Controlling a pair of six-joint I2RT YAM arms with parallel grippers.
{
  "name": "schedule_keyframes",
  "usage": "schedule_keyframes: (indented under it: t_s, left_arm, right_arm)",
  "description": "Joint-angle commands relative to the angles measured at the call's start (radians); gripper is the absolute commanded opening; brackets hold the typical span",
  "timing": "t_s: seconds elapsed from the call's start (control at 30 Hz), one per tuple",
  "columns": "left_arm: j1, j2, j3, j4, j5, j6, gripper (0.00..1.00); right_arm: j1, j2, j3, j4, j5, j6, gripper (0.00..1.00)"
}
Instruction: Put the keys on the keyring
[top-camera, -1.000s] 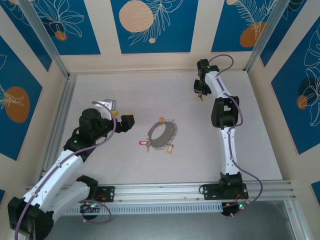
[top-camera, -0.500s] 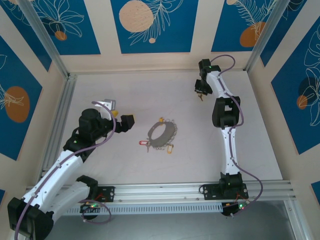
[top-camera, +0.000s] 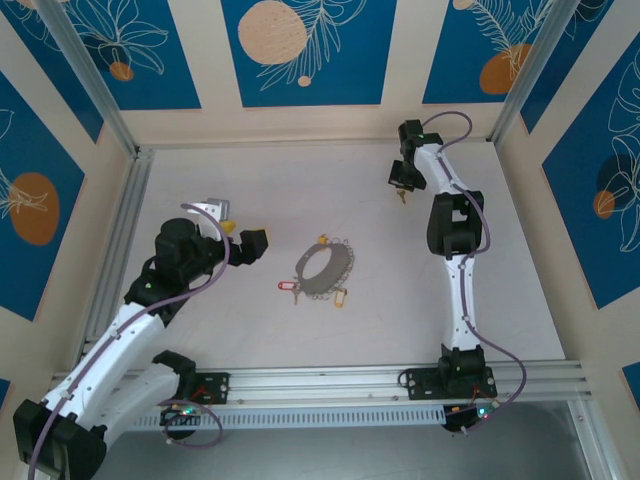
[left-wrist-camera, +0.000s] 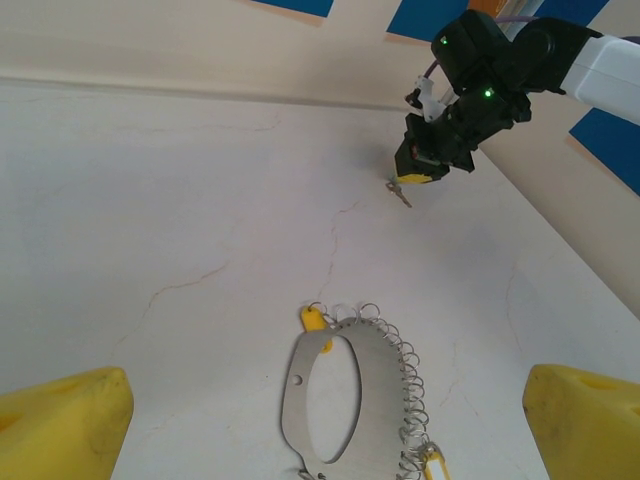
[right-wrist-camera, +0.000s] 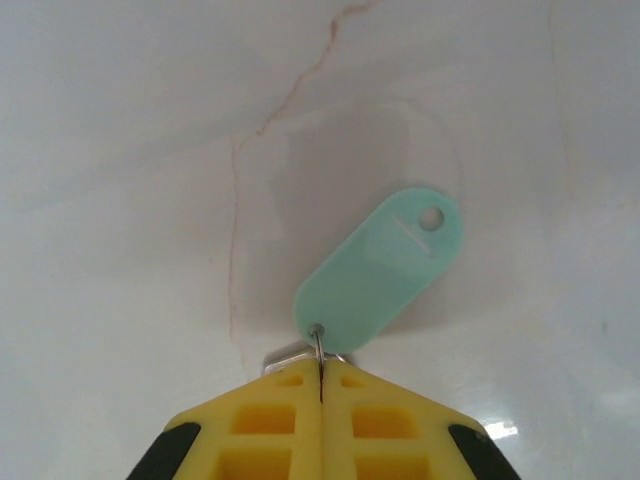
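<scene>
While my right gripper (right-wrist-camera: 320, 372) is clamping tight on the thin wire loop of the teal key (right-wrist-camera: 380, 268), the key's plastic head is sticking out past my fingertips toward one o'clock in the right wrist view, close over the white table (top-camera: 250, 180); in the top view this gripper is hanging at the far side of the table, at about one o'clock from the keyring (left-wrist-camera: 295, 400) and well apart from it; my left gripper (top-camera: 243, 232) is hovering at nine o'clock of the keyring, released, its yellow pads (left-wrist-camera: 60, 420) spread wide and gripping nothing; the keyring is lying flat near the middle of the table, its fringe of small wire loops running along one side; the red key (top-camera: 287, 286) is lying at its eight o'clock edge, a yellow key (top-camera: 322, 239) at twelve o'clock, a second yellow key (top-camera: 340, 297) at five o'clock, all touching or just beside the rim; I cannot tell whether they are hooked on.
</scene>
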Motion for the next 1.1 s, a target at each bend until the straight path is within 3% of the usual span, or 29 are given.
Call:
schedule_keyframes:
  t_s: [0.0,0.3,0.47,0.8,1.0,1.07]
  left_arm:
    - [0.009,0.012,0.000,-0.009,-0.002,0.010,1.00]
    - [0.008,0.067,0.009,-0.038,0.018,-0.001,1.00]
    - [0.004,0.094,0.001,-0.085,0.022,-0.001,1.00]
    - [-0.025,0.114,-0.022,-0.120,0.037,-0.004,1.00]
    - [-0.049,0.170,-0.004,-0.129,0.055,-0.003,1.00]
    - [-0.051,0.177,0.000,-0.134,0.062,-0.003,1.00]
  right_arm:
    - [0.033,-0.171,-0.204,0.093,-0.033,0.009,0.00]
    - [0.226,-0.650,-0.986,0.472,-0.090,0.085,0.00]
    - [0.343,-0.825,-1.268,0.533,-0.028,0.120,0.00]
    - [0.430,-1.114,-1.516,0.494,0.016,0.200,0.01]
    - [0.443,-1.214,-1.564,0.436,0.006,0.214,0.20]
    - [0.465,-1.241,-1.544,0.407,0.020,0.201,0.31]
